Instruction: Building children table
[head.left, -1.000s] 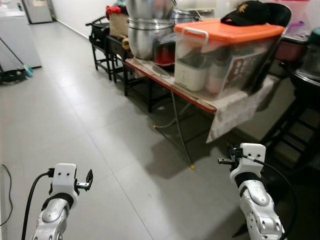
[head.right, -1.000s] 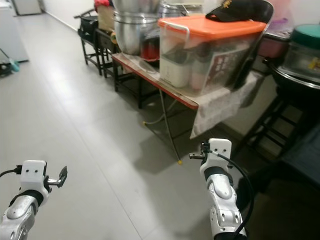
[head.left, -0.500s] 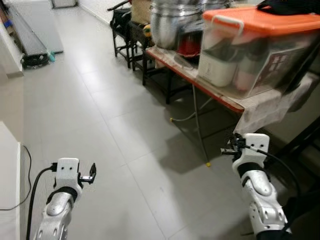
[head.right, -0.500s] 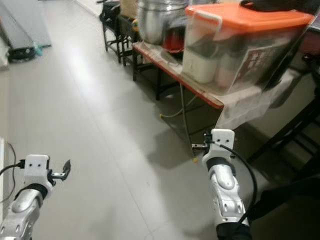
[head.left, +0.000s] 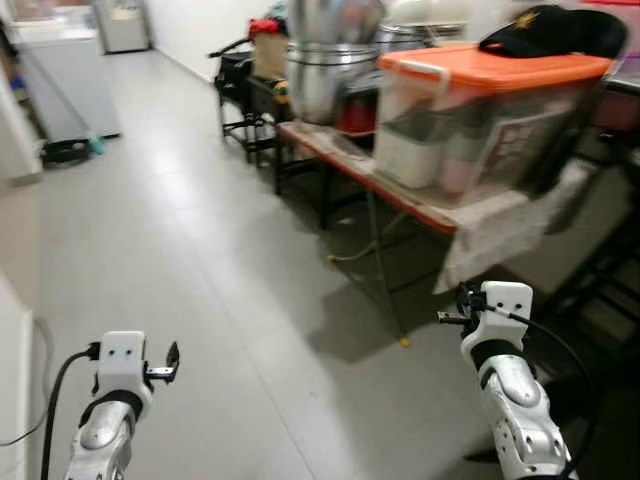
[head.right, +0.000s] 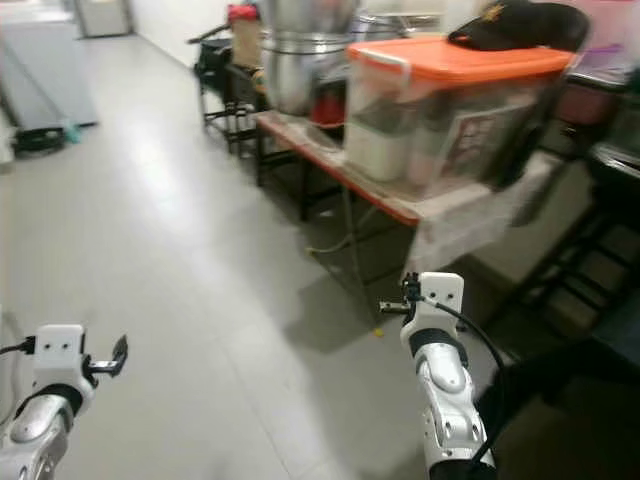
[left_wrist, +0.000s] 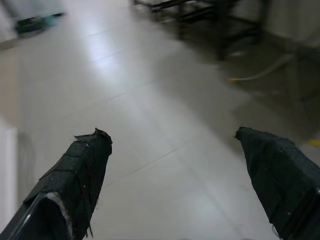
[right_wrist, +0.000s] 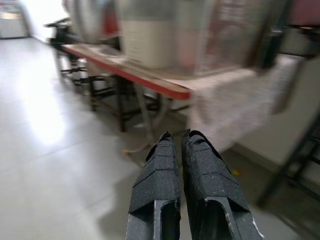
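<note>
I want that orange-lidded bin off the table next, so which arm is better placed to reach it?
Probably the right: the right pincer hangs just below the table's end, under the bin, though shut. The left pincer is open but over bare floor, far off.

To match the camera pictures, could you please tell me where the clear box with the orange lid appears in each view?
Left eye view: the orange-lidded box sits upper right, on the red-edged table.
Right eye view: upper right again.
Right wrist view: blurred, beyond the jaws, its clear body on that table.
Left wrist view: not in it; floor tiles there.
Shared landmark: the table's red edge.
</note>
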